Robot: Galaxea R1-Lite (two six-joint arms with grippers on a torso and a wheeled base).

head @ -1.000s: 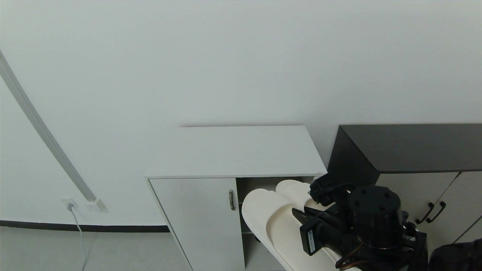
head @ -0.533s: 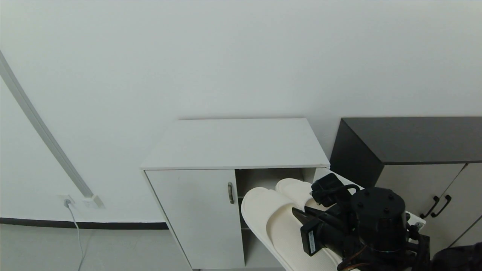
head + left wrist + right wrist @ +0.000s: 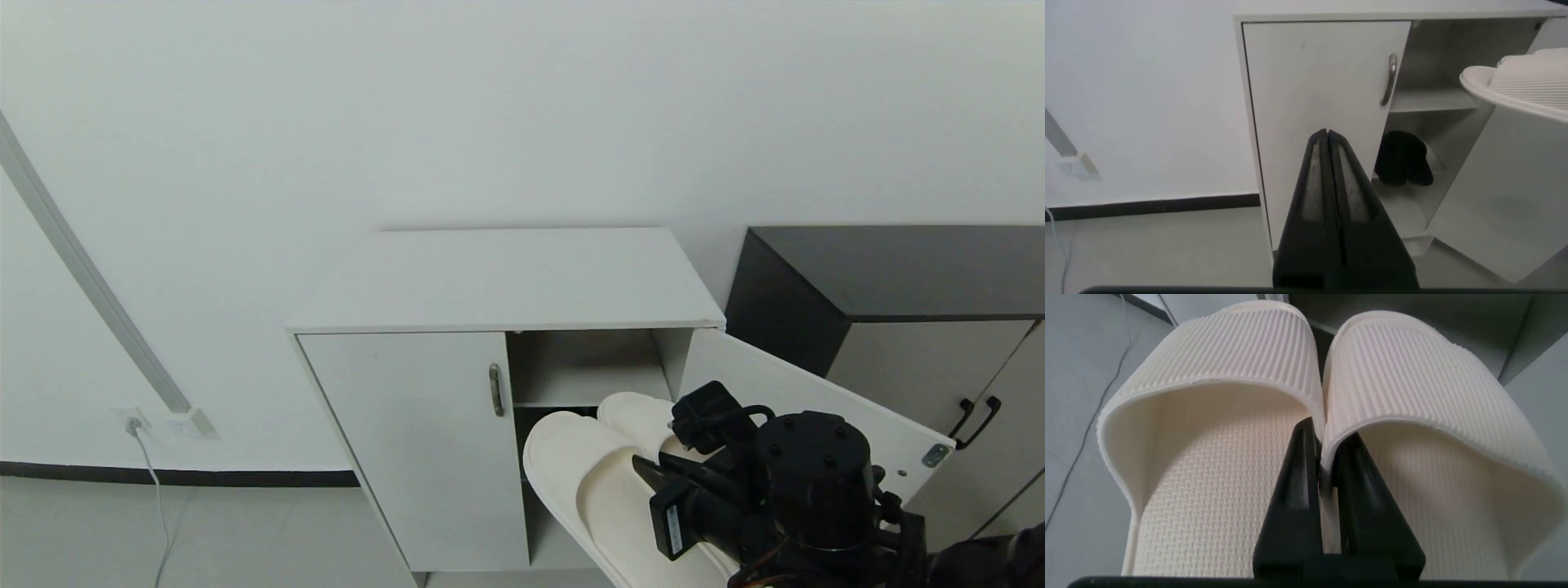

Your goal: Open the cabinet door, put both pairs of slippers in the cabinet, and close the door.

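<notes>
The white cabinet (image 3: 506, 278) has its left door (image 3: 408, 441) closed and its right door (image 3: 784, 392) swung open. My right gripper (image 3: 649, 467) is shut on a pair of cream slippers (image 3: 571, 457), held side by side just in front of the open compartment, toes toward it. In the right wrist view the fingers (image 3: 1300, 461) pinch the slippers' (image 3: 1233, 384) touching inner edges. A black pair of slippers (image 3: 1404, 159) lies on a lower shelf inside. My left gripper (image 3: 1327, 139) is shut and holds nothing, low in front of the closed door (image 3: 1323, 82).
A black-topped cabinet (image 3: 898, 269) stands right of the white one, close behind the open door. A wall socket (image 3: 131, 425) with a cable and a slanted wall trunking are at the left. Bare floor (image 3: 1167, 253) lies before the closed door.
The whole head view has shifted, so the camera moved: the cabinet now sits higher and its open door and shelves show more. The right gripper keeps the cream slippers.
</notes>
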